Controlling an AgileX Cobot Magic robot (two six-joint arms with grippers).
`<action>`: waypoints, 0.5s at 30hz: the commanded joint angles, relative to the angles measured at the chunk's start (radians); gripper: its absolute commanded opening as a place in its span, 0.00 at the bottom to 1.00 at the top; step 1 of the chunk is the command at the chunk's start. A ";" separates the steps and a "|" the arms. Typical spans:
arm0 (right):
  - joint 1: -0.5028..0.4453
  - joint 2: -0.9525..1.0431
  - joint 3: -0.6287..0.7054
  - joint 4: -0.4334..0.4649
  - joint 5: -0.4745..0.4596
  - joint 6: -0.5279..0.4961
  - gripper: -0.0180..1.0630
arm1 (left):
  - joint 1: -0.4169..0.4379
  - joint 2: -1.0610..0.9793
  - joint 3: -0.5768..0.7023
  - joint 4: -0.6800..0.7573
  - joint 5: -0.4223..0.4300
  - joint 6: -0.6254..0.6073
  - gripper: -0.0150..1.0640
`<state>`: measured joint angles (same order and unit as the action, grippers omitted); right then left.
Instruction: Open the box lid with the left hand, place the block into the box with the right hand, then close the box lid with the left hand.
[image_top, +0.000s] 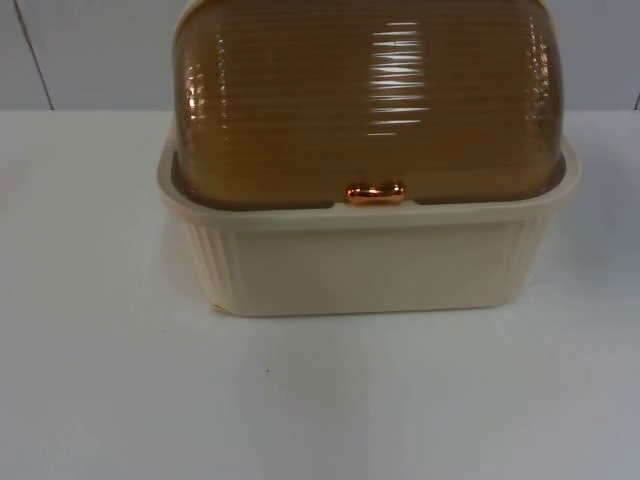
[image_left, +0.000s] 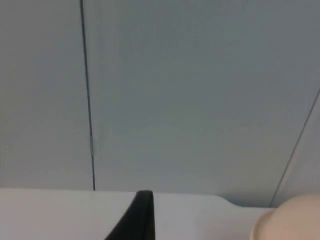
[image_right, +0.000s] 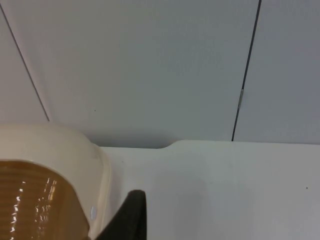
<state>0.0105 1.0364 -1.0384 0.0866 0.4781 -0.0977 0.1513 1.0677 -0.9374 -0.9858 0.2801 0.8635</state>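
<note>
A cream box (image_top: 370, 265) with ribbed walls stands in the middle of the white table (image_top: 120, 400), and its amber ribbed lid (image_top: 365, 100) is down over it, with a small copper handle (image_top: 376, 193) at the front edge. The left gripper (image_left: 137, 217) waits near the grey partition wall (image_left: 200, 90), beside a corner of the box. The right gripper (image_right: 131, 215) is just beside the box's other end. For both grippers I cannot tell how far they are open.

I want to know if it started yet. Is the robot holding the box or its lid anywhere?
Nothing looks held. The brown lid sits shut on the cream box, its copper handle untouched. Each wrist view shows one black fingertip with nothing on it.
</note>
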 joint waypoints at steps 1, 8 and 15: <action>0.002 -0.006 -0.006 0.004 0.006 0.003 0.98 | -0.007 -0.015 0.005 -0.029 -0.045 -0.006 0.99; 0.002 -0.006 -0.006 0.026 0.018 0.003 0.98 | -0.007 -0.021 0.005 -0.055 -0.054 -0.006 0.99; 0.002 -0.006 -0.006 0.024 0.040 0.003 0.98 | -0.007 -0.021 0.005 -0.046 0.024 -0.006 0.99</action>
<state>0.0105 1.0364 -1.0384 0.1079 0.5097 -0.0945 0.1513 1.0521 -0.9374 -1.0349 0.2763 0.8635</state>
